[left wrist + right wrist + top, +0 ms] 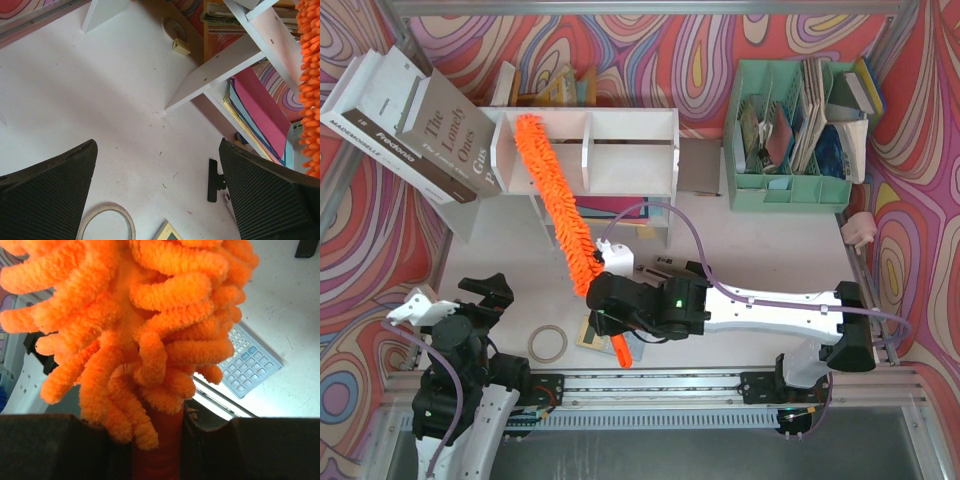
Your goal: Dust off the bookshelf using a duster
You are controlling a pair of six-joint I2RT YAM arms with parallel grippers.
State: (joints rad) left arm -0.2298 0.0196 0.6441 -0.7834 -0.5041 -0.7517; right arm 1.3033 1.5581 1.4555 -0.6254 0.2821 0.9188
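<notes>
Top view: my right claw (607,305) is clenched on the thin handle of the duster (555,195), high over the desk (770,250) in front of the bookshelf (630,125). The handle's end sticks out behind the claw towards the arm bases. The fluffy head runs up and to the left, with its tip at the upper tier, over the left compartment. Right wrist view: the handle sits between my two fingers and the orange tufts fill the frame, with a calculator (247,367) on the desk beyond. My left claw (460,300) is released, jaws wide, holding nothing, and it hangs well apart from the shelf near a tape ring (547,344). Left wrist view: a white board of the shelf, papers (265,115) stacked under it, and the duster's edge at the right. Judged progress: the duster is taken up and laid to the shelf, so wiping is in hand. I cannot tell which boards are already swept; the right compartments and the lower tier look left to do
</notes>
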